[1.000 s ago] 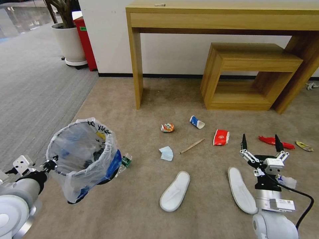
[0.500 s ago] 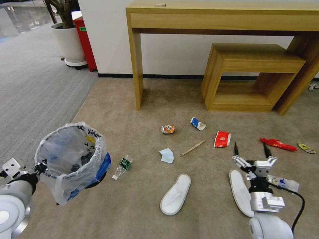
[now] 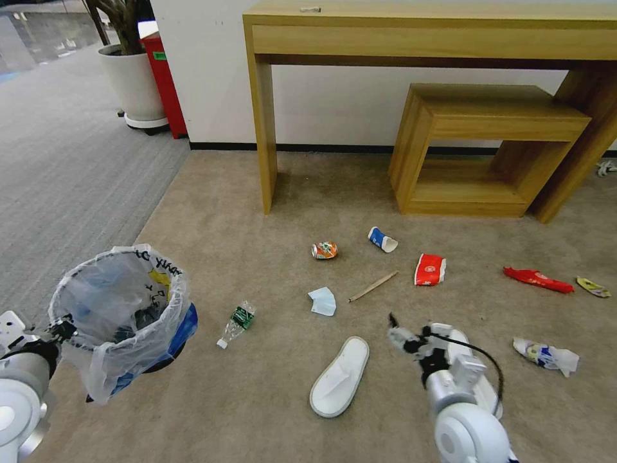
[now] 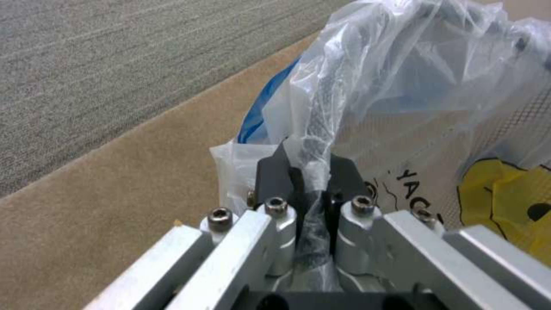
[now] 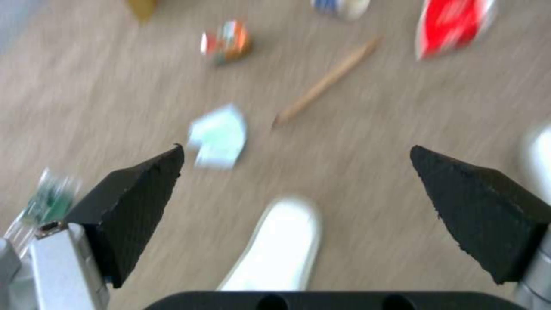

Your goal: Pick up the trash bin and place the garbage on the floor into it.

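Leftmost, left gripper (image 4: pixel 310 189): at the near left of the head view, clamped on the bag-covered rim of the trash bin, black fingers (image 4: pixel 274 174) pinching the crinkled plastic between them.
Trash bin (image 3: pixel 122 315): held up off the carpet (image 3: pixel 257 399), tilted, mouth open toward the camera; clear liner with black lettering, some yellow inside, blue plastic near its base.
Crushed bottle (image 3: pixel 236 323): lying on the carpet just right of the bin, green label showing.
Blue mask (image 3: pixel 322 300): flat on the carpet, right of the bottle and farther from the robot.
Crushed can (image 3: pixel 324 250): beyond the mask, toward the desk.
Left slipper (image 3: pixel 339 375): white, sole down, near the robot, between the bottle and the right arm.
Wooden stick (image 3: pixel 373 285): lying slantwise just right of the mask.
Blue-and-white cup (image 3: pixel 382 238): on its side beyond the stick.
Right gripper (image 5: pixel 298 206): above the carpet right of the toe of the left slipper, fingers (image 5: pixel 137 202) spread wide apart with nothing between them; in the head view it sits in front of the second slipper (image 3: pixel 479 379).
Red cup (image 3: pixel 429 269): flattened, right of the stick.
White wrapper (image 3: pixel 546 355): crumpled on the carpet right of the right arm.
Red wrapper (image 3: pixel 536 279): long, farther right.
Yellow wrapper (image 3: pixel 592 287): just beside the red one, near the edge.
Desk (image 3: pixel 437 32): wooden, against the wall behind the litter, with a low wooden shelf (image 3: pixel 488 148) under it.
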{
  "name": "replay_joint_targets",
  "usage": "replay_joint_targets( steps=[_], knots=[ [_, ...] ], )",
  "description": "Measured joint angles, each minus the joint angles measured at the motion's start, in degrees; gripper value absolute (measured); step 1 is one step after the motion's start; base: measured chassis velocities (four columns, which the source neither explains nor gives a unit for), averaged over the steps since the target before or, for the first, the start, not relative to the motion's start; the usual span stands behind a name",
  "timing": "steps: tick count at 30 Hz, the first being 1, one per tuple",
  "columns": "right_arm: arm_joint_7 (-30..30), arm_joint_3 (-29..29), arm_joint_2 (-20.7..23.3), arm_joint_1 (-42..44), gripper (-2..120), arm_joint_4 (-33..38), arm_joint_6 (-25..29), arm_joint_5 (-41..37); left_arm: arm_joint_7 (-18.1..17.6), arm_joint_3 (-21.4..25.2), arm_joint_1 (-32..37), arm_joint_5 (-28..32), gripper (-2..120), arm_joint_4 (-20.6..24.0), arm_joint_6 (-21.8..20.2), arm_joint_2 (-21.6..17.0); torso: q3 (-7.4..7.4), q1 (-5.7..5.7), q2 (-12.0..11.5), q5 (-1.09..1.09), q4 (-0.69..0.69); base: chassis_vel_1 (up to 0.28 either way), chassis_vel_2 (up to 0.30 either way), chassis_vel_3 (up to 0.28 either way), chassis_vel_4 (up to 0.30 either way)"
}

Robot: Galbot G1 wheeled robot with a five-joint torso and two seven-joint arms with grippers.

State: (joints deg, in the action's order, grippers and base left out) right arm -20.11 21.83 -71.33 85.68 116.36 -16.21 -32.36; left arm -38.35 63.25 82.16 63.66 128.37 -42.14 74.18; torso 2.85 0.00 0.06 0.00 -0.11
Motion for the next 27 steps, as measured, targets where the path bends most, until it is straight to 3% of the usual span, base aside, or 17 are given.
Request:
replay_joint_targets(
  steps=[2,6,8,13,18,21,27],
  knots=[
    [-4.9,-4.4,0.6,-2.1,100,0.2,-5.7,-6.1,-0.3,-0.2,0.0,-0.1,2,0.3,0.0,0.1,0.00,0.00,0.0,-0.01,0.00,0.000,0.000,0.000,0.000],
    [-8.0,-7.0,0.5,-3.6,100,0.1,-9.1,-11.3,-0.5,-0.3,-0.1,-0.2,2,0.4,0.0,0.1,0.00,0.00,0.0,-0.01,0.00,0.000,0.000,0.000,0.000],
    [-12.5,-10.0,-0.3,-5.7,100,-0.8,-13.8,-18.6,-0.6,-0.3,-0.2,-0.3,2,0.2,0.0,0.1,0.00,0.00,0.0,-0.01,0.00,0.000,0.000,0.000,0.000],
    [-19.3,-14.7,-2.3,-10.3,100,-4.9,-19.4,-27.4,-0.6,-0.2,-0.3,-0.5,2,-0.4,0.0,0.1,0.00,0.00,0.0,0.00,0.00,0.000,0.000,0.000,0.000],
    [-23.0,-17.4,-3.5,-14.0,100,-8.5,-21.6,-31.2,-0.6,-0.3,-0.5,-0.7,2,-1.0,0.0,0.1,0.00,0.00,0.0,-0.01,0.00,0.000,0.000,0.000,0.000],
    [-29.0,-19.5,-5.0,-18.1,100,-11.7,-24.5,-40.0,-0.6,-0.3,-0.9,-0.8,2,-2.0,0.0,-0.2,0.00,0.00,0.0,-0.01,0.01,0.000,0.000,0.000,0.000],
    [-30.5,-20.5,-7.2,-20.7,100,-18.0,-24.7,-41.0,-0.4,-1.5,-2.1,-1.2,2,-3.5,0.0,-0.2,0.00,0.00,0.0,-0.01,0.00,0.000,0.000,0.000,0.000]
  ],
)
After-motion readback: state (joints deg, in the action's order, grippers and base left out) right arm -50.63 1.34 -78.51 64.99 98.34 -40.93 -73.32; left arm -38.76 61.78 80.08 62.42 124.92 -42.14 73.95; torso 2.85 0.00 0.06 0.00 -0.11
